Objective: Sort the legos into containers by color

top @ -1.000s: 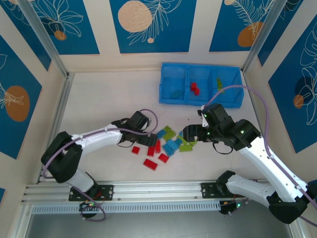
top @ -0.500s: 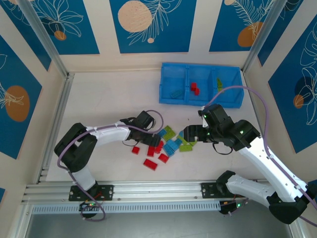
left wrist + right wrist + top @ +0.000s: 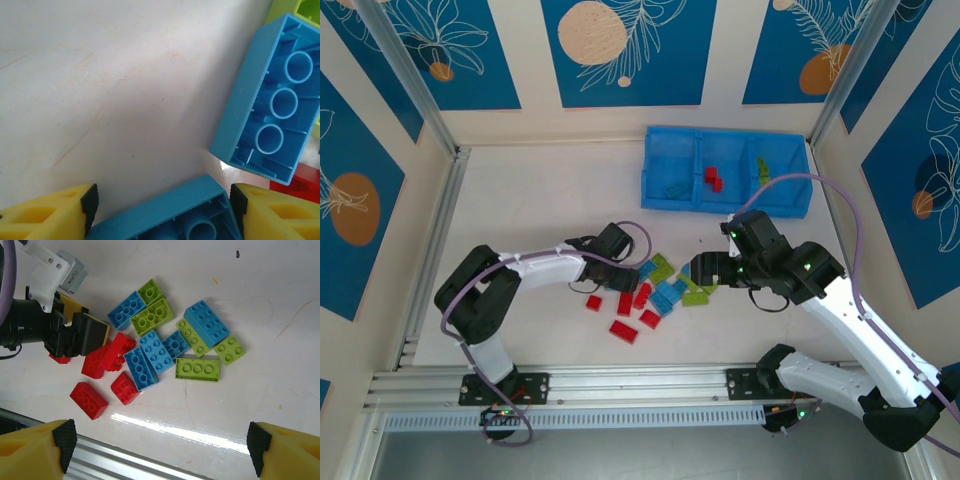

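Left hand point(image 3: 628, 274) astride a blue brick point(image 3: 170, 212); right hand point(image 3: 162, 440) wide open
Legos point(image 3: 155, 352) heaped on the bench point(image 3: 540, 200) between both hands; left pads point(image 3: 90, 205) perhaps touching the brick, grip unclear; tray point(image 3: 725, 206) beyond.

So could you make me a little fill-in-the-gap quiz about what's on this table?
The tray has ___ compartments.
The bricks in its middle compartment are ___.
The brick between the fingers of the left gripper is ___.
The right gripper hangs ___, with nothing between its fingers.
Missing words: three; red; blue; open.
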